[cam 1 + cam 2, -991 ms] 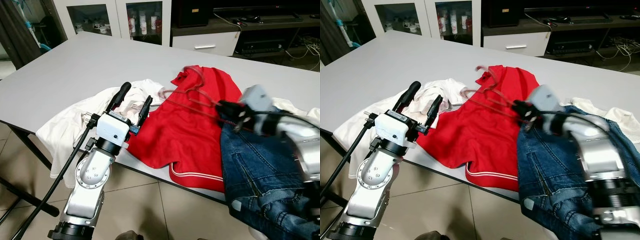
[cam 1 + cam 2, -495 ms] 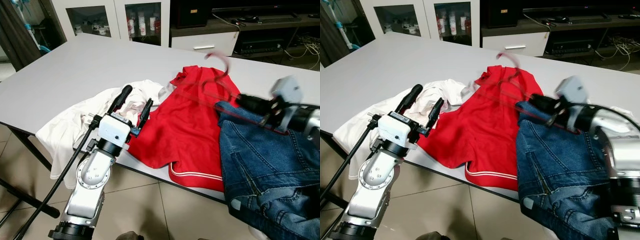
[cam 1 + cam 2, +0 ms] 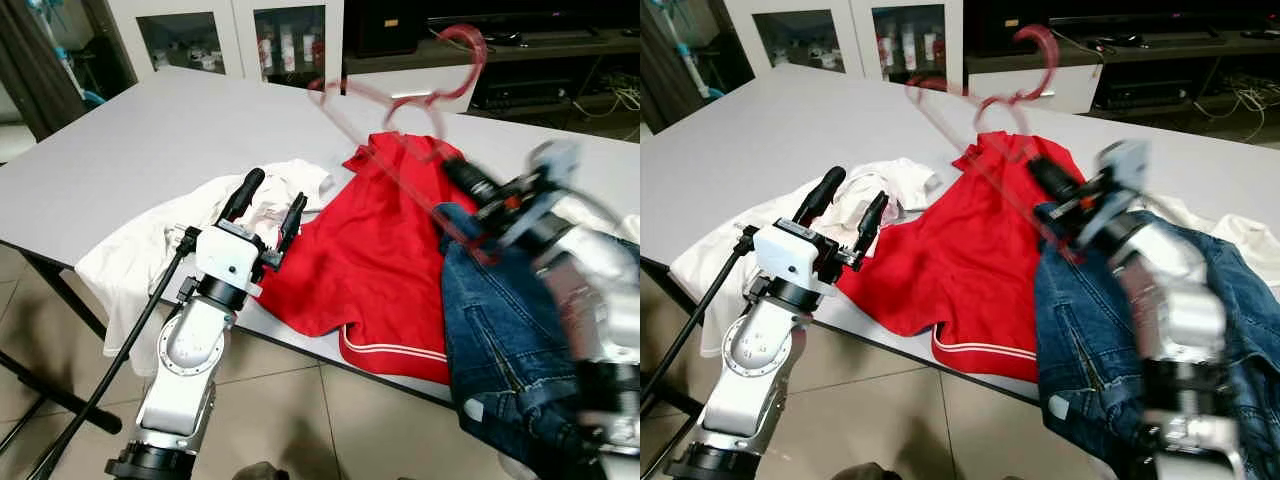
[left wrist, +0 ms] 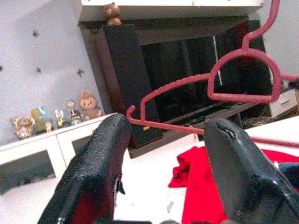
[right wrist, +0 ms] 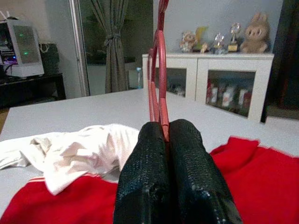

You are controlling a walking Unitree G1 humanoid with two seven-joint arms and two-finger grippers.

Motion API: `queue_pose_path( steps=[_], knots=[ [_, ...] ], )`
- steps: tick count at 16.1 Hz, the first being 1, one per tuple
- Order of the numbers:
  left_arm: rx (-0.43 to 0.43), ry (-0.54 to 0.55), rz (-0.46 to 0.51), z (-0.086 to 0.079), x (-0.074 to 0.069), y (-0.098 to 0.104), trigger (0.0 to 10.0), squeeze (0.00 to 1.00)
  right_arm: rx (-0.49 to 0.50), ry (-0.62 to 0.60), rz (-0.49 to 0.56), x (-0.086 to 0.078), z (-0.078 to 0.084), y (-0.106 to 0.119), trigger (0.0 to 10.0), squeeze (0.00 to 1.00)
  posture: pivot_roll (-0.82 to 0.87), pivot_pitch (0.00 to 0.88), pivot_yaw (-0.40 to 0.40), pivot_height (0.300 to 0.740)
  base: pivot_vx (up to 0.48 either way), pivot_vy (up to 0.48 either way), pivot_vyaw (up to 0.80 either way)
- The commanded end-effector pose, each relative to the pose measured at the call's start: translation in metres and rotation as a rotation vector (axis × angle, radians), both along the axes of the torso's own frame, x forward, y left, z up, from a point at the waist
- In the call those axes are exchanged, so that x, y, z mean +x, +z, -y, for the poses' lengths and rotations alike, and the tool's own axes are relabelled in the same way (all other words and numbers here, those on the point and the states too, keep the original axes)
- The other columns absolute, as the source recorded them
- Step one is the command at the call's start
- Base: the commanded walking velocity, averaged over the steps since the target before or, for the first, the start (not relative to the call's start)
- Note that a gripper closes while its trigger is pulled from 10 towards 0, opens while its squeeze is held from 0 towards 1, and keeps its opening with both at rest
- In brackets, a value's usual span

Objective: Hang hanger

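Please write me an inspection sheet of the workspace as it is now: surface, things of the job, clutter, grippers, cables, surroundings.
Surface: grey table, far part bare.
Job's things: red hanger lifted in the air above the red shirt, blurred by motion.
Clutter: white garment at the table's left edge; blue jeans on the right, hanging over the near edge.
Grippers: right gripper shut on the hanger; left gripper open, holding nothing, near the white garment.
Cables: black cable along the left arm.
Surroundings: glass-door cabinet and dark TV stand behind the table; tiled floor.
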State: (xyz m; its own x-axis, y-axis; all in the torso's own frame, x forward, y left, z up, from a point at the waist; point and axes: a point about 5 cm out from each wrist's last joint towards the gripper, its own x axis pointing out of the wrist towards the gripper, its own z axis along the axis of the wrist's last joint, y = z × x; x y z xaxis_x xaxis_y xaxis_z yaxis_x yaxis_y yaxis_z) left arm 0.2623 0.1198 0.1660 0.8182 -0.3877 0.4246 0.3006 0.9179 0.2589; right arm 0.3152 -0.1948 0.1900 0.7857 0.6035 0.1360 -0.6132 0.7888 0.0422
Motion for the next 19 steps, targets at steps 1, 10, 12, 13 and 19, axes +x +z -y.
queue_pose_path(
  steps=[1,10,12,13,19],
  knots=[
    [-0.032,0.002,-0.032,0.0,-0.003,-0.002,10.0,0.0,0.019,-0.016,0.009,-0.002,-0.005,0.003,10.0,0.0,-0.06,0.0,0.051,0.74,0.0,0.0,0.0],
    [-0.072,0.044,-0.088,-0.003,-0.005,-0.011,10.0,0.0,0.11,-0.182,0.023,0.0,-0.014,0.003,10.0,0.0,-0.06,0.0,0.065,0.74,0.0,0.0,0.0],
    [-0.075,0.046,-0.085,-0.002,-0.003,-0.009,10.0,0.0,0.12,-0.192,0.017,-0.001,-0.014,0.002,10.0,0.0,-0.05,0.0,0.07,0.74,0.0,0.0,0.0],
    [-0.078,0.049,-0.085,-0.003,-0.003,-0.008,10.0,0.0,0.123,-0.194,0.012,-0.001,-0.015,0.0,10.0,0.0,-0.05,0.0,0.073,0.74,0.0,0.0,0.0],
    [-0.102,0.081,-0.078,-0.005,0.003,-0.006,10.0,0.0,0.101,-0.113,-0.019,-0.003,-0.028,-0.005,10.0,0.0,-0.04,0.0,0.044,0.74,0.0,0.0,0.0]
  ],
)
